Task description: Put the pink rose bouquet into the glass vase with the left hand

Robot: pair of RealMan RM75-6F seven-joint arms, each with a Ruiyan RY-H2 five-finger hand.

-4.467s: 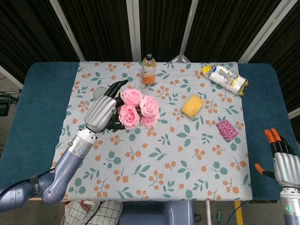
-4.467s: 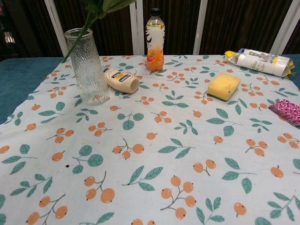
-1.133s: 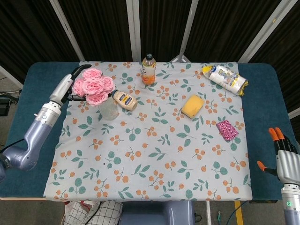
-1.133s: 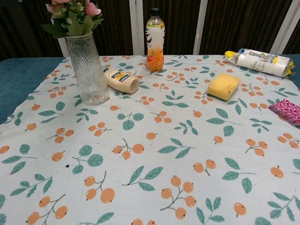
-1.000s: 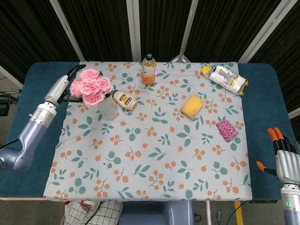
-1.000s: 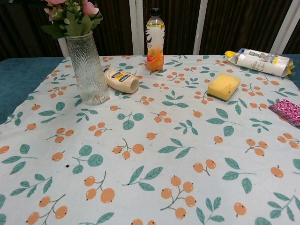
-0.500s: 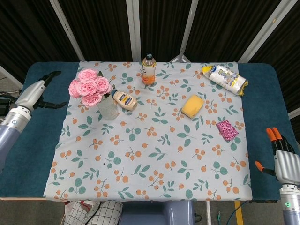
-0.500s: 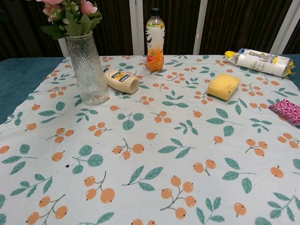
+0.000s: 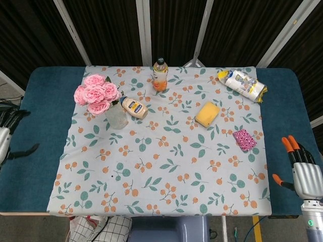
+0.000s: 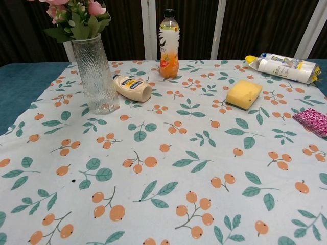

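Left robot hand (image 9: 6, 132) sits at the far left border of the head view, mostly cut off — dark fingertips show spread apart with nothing between them, off the cloth and well away from the vase. Right robot hand (image 9: 299, 170) at the lower right corner, beyond the cloth edge, orange-tipped fingers apart and holding nothing; its wrist runs out of frame. Neither robot hand shows in the chest view. Roses (image 9: 96, 93) stand in the vase (image 10: 95, 74), upright at the far left part of the cloth; from above the blooms cover the vase mouth, and in the chest view the top of the bunch is cropped by the frame. Stems inside the ribbed glass are hard to make out. A squeeze bottle (image 10: 132, 87) lies on its side just right of the vase — touching or not, cannot tell. A drink bottle (image 10: 169, 43) stands upright near the far edge at centre. A yellow sponge (image 10: 243, 93) lies right of centre, a white packet (image 10: 283, 66) at the far right corner, a pink patterned pouch (image 9: 244, 139) near the right edge, cropped in the chest view. Flowered tablecloth (image 9: 166, 166) leaves bare blue table (image 9: 40, 101) on both sides. The near half of the cloth carries nothing.
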